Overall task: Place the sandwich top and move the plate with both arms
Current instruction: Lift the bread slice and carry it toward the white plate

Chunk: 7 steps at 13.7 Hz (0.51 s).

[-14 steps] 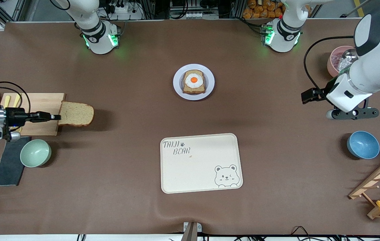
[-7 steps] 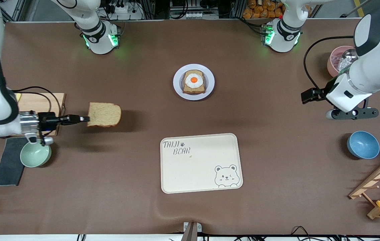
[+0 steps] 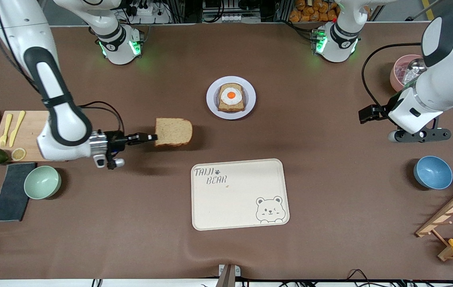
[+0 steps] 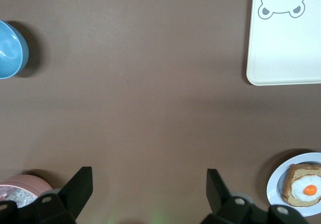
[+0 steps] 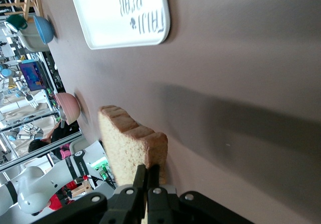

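Counter (image 3: 130, 223): flat, matte brown covering, faint creases. Bread slice (image 3: 173, 132): light brown wholemeal, porous crumb, darker crust, squarish w/ rounded top; held flat in the air over bare counter, between the wooden board (image 3: 31, 131) and the plate (image 3: 211, 104). Right gripper (image 3: 154, 138): black, fingers pressed together, pinching the slice by its crust edge; the right wrist view shows the thin fingers (image 5: 139, 176) clamped on the crust. Plate: small, round, smooth pale lavender-white, mid-counter, carrying toast w/ fried egg (image 3: 231, 96), glossy white w/ orange yolk. Tray (image 3: 210, 215): cream, rectangular, rounded corners, bear drawing & lettering, nearer the front camera than the plate. Left gripper (image 3: 419, 135): black, fingers spread wide, holding nothing, waiting over bare counter near the blue bowl (image 3: 433, 172) at the left arm's end.
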Each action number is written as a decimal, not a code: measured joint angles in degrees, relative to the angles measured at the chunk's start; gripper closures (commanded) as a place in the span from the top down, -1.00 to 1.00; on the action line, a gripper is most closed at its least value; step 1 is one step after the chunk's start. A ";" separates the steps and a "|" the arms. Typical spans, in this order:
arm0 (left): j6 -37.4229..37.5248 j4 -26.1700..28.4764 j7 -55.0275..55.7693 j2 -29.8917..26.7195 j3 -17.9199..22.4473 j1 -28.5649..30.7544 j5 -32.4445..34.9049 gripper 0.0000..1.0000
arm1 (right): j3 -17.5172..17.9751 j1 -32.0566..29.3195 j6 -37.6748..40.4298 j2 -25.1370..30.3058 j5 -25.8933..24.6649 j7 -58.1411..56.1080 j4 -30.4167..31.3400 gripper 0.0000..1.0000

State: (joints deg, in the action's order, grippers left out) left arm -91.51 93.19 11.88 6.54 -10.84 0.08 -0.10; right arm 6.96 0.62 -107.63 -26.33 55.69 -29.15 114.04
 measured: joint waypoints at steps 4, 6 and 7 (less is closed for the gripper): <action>0.00 0.01 0.00 0.01 0.00 0.00 0.00 1.00 | -0.02 4.09 -0.44 0.15 2.67 0.17 2.92 -1.00; 0.00 0.02 0.00 0.04 0.00 -0.01 0.00 1.00 | -0.01 6.11 -2.25 0.26 4.22 -0.05 4.62 -1.00; 0.00 0.02 0.00 0.07 0.00 -0.01 0.00 1.00 | 0.00 7.35 -3.23 0.43 6.18 -0.71 5.56 -1.00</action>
State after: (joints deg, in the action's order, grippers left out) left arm -91.51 93.21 11.88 6.61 -10.84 0.08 -0.10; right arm 6.96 7.97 -110.86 -25.90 61.87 -29.86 119.60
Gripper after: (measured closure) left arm 0.000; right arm 0.965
